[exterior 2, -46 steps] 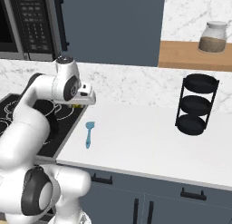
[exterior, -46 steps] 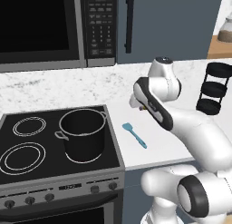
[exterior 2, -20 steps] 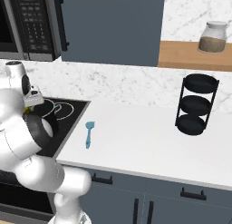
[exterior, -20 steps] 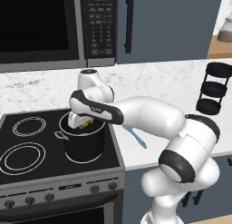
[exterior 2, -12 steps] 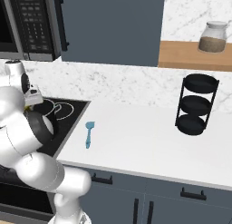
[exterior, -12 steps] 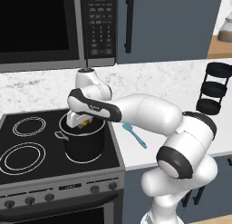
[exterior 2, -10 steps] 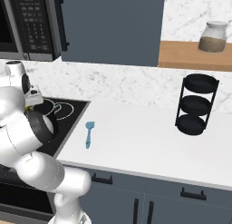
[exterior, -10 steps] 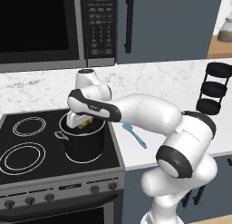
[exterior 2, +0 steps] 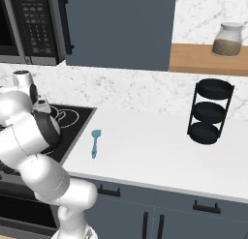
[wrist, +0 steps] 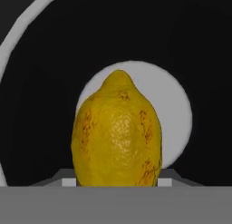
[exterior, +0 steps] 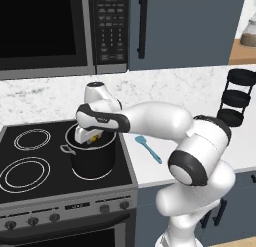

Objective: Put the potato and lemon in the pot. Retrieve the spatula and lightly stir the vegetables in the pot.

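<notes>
The dark pot (exterior: 94, 161) stands on the stove's right side. My gripper (exterior: 90, 139) dips into the pot's mouth from above, shut on the yellow lemon (exterior: 93, 139). In the hand view the lemon (wrist: 117, 137) is close up between the jaws, with the pot's black inner wall (wrist: 41, 109) and pale grey floor behind it. The light-blue spatula (exterior: 148, 148) lies flat on the white counter just right of the stove, apart from the pot; the right base view has the spatula (exterior 2: 95, 142) beside the stove's edge. The potato is hidden from me.
The black stove top (exterior: 30, 163) has ring burners left of the pot. A microwave (exterior: 45, 31) hangs above it. A black three-tier rack (exterior 2: 207, 112) stands at the counter's back right, and a jar (exterior 2: 227, 39) sits on a wooden shelf.
The arm swung left from over the counter to the pot, carrying the lemon. Over the last second it has sunk slightly into the pot's mouth. The spatula has not moved.
</notes>
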